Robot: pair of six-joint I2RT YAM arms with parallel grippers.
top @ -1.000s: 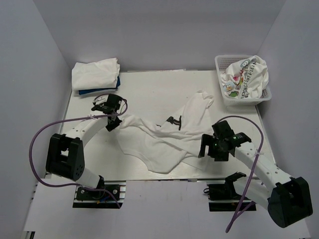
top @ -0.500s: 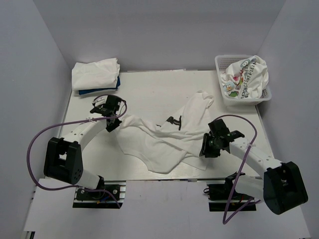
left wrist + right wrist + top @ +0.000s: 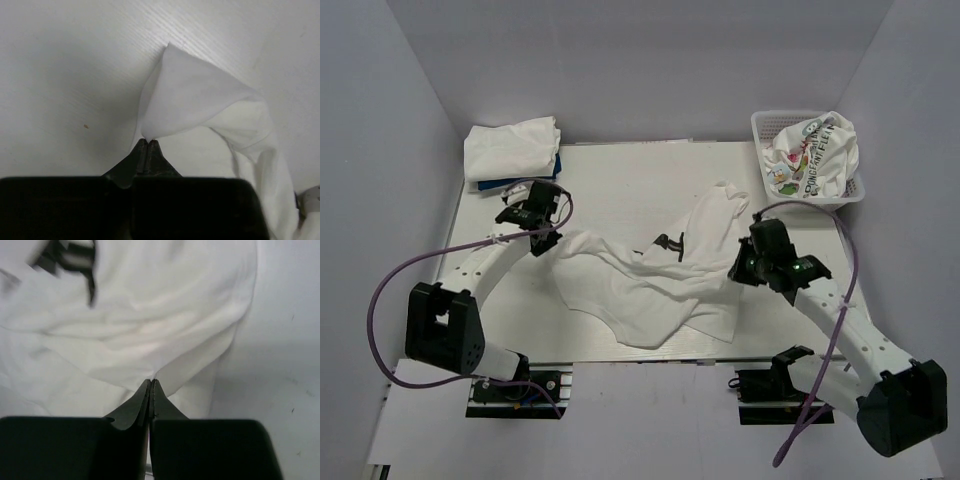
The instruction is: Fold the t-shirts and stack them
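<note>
1. A white t-shirt (image 3: 650, 285) lies open and crumpled in the middle of the surface (image 3: 620, 175).
2. The left gripper (image 3: 554, 241) is at the shirt's left corner. Its two fingers are pressed together and pinch a bit of the white cloth.
3. In the left wrist view, the cloth rises in a little peak right at the tips of the left gripper (image 3: 148, 145).
4. The right gripper (image 3: 736, 272) is at the shirt's right edge. Its fingers are pressed tight too, and they pinch a fold of the same shirt.
5. Part of a black print (image 3: 667, 243) shows on the shirt.
6. At the back left there is a pile: a folded white t-shirt (image 3: 510, 148) on top of a dark blue t-shirt (image 3: 520, 180).
7. At the back right a white basket (image 3: 765, 125) holds a t-shirt with cartoon print (image 3: 810, 155), all bunched up.
</note>
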